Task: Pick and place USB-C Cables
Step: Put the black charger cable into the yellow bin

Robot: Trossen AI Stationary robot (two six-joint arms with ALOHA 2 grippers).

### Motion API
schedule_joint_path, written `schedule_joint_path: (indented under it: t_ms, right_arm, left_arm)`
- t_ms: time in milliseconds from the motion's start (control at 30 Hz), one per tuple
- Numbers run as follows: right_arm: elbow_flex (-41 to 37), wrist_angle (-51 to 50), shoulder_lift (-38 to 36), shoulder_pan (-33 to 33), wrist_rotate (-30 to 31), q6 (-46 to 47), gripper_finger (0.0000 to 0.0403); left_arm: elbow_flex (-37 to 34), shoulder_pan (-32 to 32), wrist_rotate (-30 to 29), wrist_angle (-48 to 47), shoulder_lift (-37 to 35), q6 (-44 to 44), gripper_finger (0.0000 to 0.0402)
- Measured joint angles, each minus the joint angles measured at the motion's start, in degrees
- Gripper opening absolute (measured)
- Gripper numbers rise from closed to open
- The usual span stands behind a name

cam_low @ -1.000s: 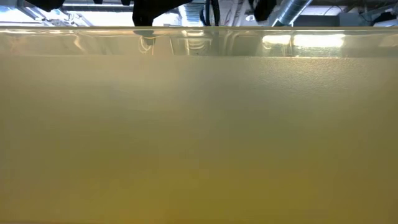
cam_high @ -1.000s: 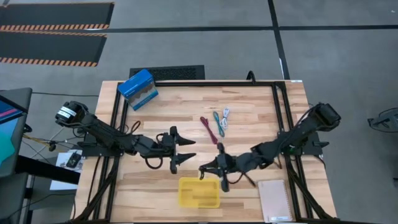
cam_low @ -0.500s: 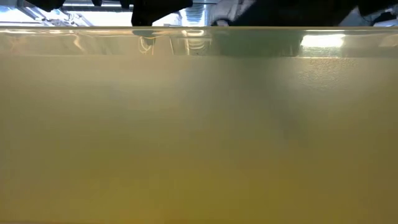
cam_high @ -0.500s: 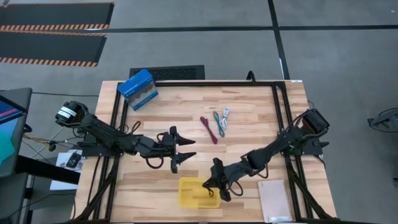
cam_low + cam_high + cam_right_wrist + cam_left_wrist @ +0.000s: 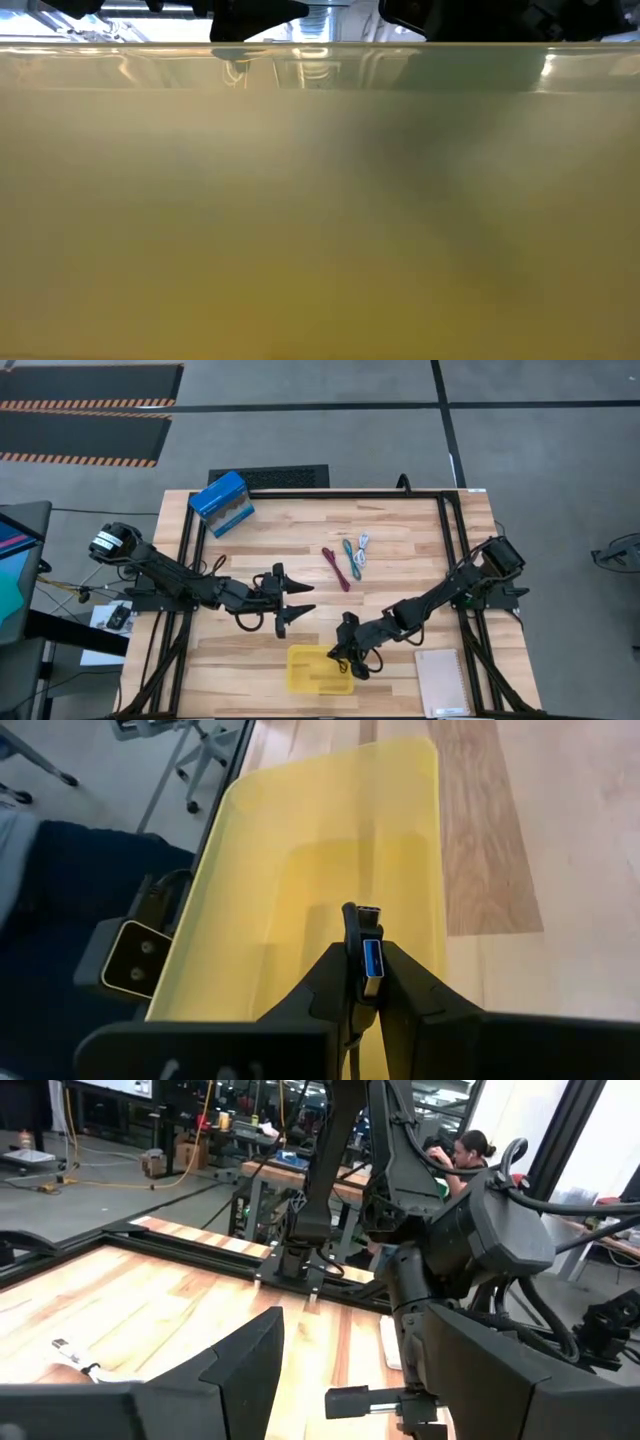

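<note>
My right gripper [image 5: 345, 658] hangs over the right part of the yellow tray [image 5: 310, 675] and is shut on a black cable. In the right wrist view the cable's plugs [image 5: 368, 945] stick out past the fingertips above the tray floor [image 5: 330, 870]. Three more cables lie loose mid-table: dark red [image 5: 335, 568], teal [image 5: 350, 558] and white [image 5: 363, 550]. My left gripper [image 5: 303, 600] waits open, left of centre. In the low view the tray wall [image 5: 320, 200] fills nearly everything. My right gripper pinches the black cable just behind its plug ends [image 5: 372, 960] between the two fingers. A blue-tongued plug and a smaller plug stick out past the fingertips. The fingers slant down from the table's right side, holding the plugs clear above the tray floor. The cord behind the fingers is visible.
A blue box [image 5: 221, 503] stands at the far left corner and a white notepad [image 5: 442, 682] lies at the near right corner. A black frame [image 5: 320, 494] borders the table. People sit in the room beyond [image 5: 470, 1150]. Bare wood lies between the tray and the loose cables.
My right gripper has moved toward the table's near edge and a little left, from the bare wood near the tray's far right corner to over the tray. Its arm has stretched out lower across the table. The left arm and the three loose cables have stayed put.
</note>
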Motion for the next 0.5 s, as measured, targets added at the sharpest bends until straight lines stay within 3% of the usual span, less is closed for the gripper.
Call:
schedule_joint_path:
  t_ms: [267, 500]
  right_arm:
    - [0.00, 0.19, 0.00, 0.07, 0.00, -0.04, 0.0061]
    - [0.00, 0.21, 0.00, 0.00, 0.09, -0.26, 0.0114]
  left_arm:
    - [0.00, 0.00, -0.26, -0.28, -0.02, 0.01, 0.0229]
    - [0.00, 0.00, -0.26, -0.31, -0.02, 0.02, 0.0229]
